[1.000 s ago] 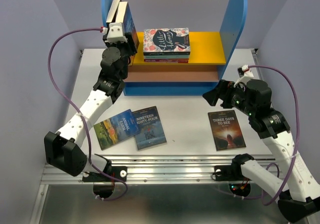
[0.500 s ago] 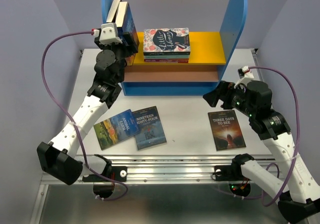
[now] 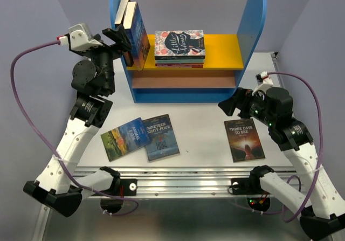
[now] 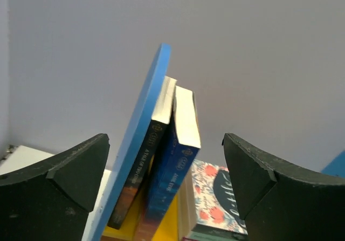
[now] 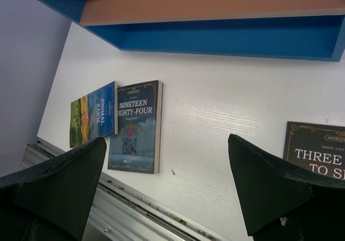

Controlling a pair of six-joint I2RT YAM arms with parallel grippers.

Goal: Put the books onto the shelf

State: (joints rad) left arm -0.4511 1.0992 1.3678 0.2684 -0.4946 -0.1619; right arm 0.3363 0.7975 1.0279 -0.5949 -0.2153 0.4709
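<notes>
Top external view: left arm (image 3: 81, 123) raised, elbow bent, left gripper (image 3: 123, 41) wide beside two upright paperbacks (image 3: 138, 36) at the blue-sided shelf (image 3: 257, 20) left end. Low right gripper (image 3: 227, 105) wide too; three flat paperbacks (image 3: 160, 137) lie near the white table (image 3: 199, 119) front edge.

On the shelf (image 3: 222, 53), two books (image 3: 138, 36) far left (a stack (image 3: 179, 44) beside them); three flat on the table (image 3: 200, 123).

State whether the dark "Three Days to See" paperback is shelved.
Unshelved: the paperback lies flat on the white table before the blue shelf.
</notes>
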